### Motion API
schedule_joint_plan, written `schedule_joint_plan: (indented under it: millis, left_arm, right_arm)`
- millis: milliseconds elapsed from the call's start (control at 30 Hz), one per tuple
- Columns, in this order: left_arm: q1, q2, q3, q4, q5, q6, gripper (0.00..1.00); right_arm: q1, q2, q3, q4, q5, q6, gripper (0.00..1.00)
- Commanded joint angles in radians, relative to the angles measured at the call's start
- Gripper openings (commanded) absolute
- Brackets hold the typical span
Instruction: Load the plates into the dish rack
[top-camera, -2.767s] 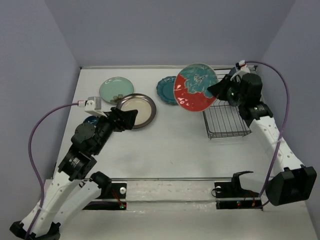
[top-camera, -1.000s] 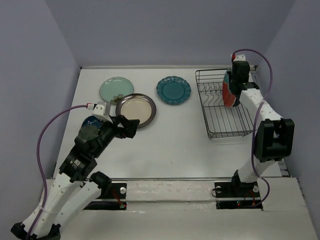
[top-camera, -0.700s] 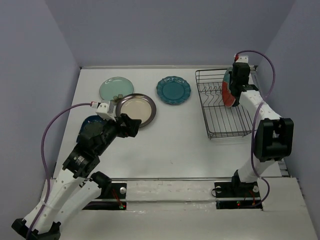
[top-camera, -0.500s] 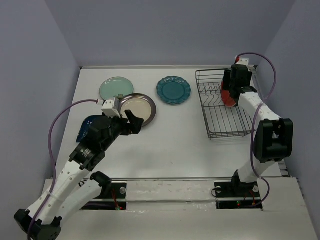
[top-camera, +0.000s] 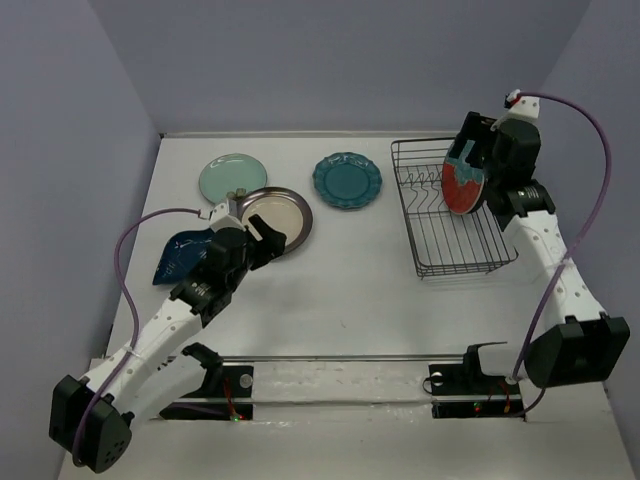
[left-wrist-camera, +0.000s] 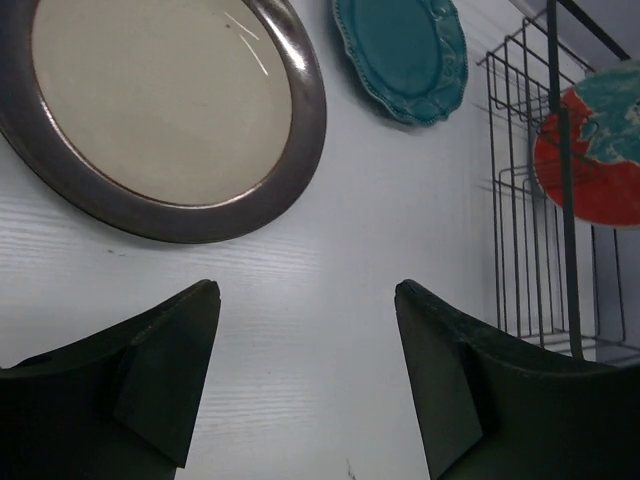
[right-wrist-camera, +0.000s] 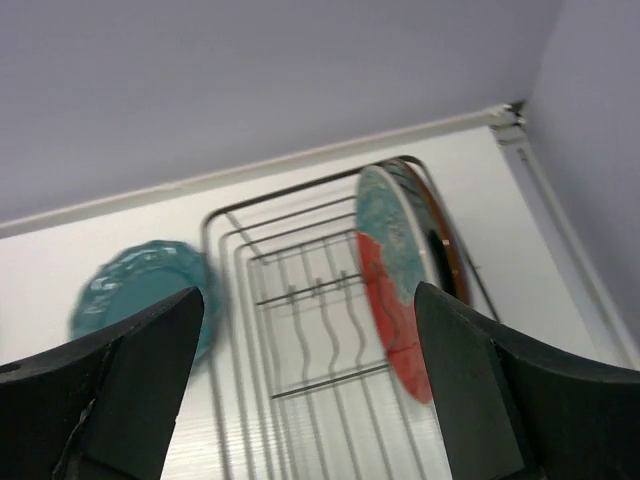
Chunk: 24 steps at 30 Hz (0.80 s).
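A red-and-teal plate (top-camera: 460, 188) stands on edge in the black wire dish rack (top-camera: 450, 252), with a brown-rimmed plate (right-wrist-camera: 443, 250) right behind it. My right gripper (top-camera: 480, 165) hovers open above them, holding nothing. A cream plate with a brown rim (top-camera: 275, 220), a mint green plate (top-camera: 231, 178) and a scalloped teal plate (top-camera: 347, 180) lie flat on the table. A dark blue plate (top-camera: 178, 257) lies partly under my left arm. My left gripper (top-camera: 268, 240) is open and empty at the cream plate's near edge (left-wrist-camera: 160, 110).
The white table ends at walls behind and on both sides. The rack's near half (right-wrist-camera: 300, 310) holds only bare tines. The arm bases and a rail (top-camera: 330, 370) run along the near edge.
My right gripper opened, left the red-and-teal plate standing in the rack and rose away from it. My left arm came down toward the cream plate, its jaws narrowing a little.
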<state>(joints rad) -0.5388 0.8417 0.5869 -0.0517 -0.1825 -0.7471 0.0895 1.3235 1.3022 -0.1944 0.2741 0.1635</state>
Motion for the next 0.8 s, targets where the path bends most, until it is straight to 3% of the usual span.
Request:
schedule_joint_plan:
  millis: [0,167,367,767]
  left_arm:
    - [0.033,0.048,-0.053,0.136,-0.178,-0.124,0.78]
    - [0.076,0.128,-0.104,0.214,-0.264,-0.198,0.76]
    - [0.138,0.31,-0.102,0.256,-0.242,-0.29,0.76]
    - [0.181,0.471,-0.17,0.401,-0.19,-0.374,0.75]
  right_arm:
    - [0.042,-0.15,-0.062,0.033,-0.192,0.109,0.91]
    - [0.17,-0.286,-0.248,0.108,-0.265,0.211,0.9]
    - [0.447,-0.319,-0.42,0.225,-0.317,0.284,0.92]
    - [0.566,-0.248,-0.446,0.282,-0.334,0.303,0.92]
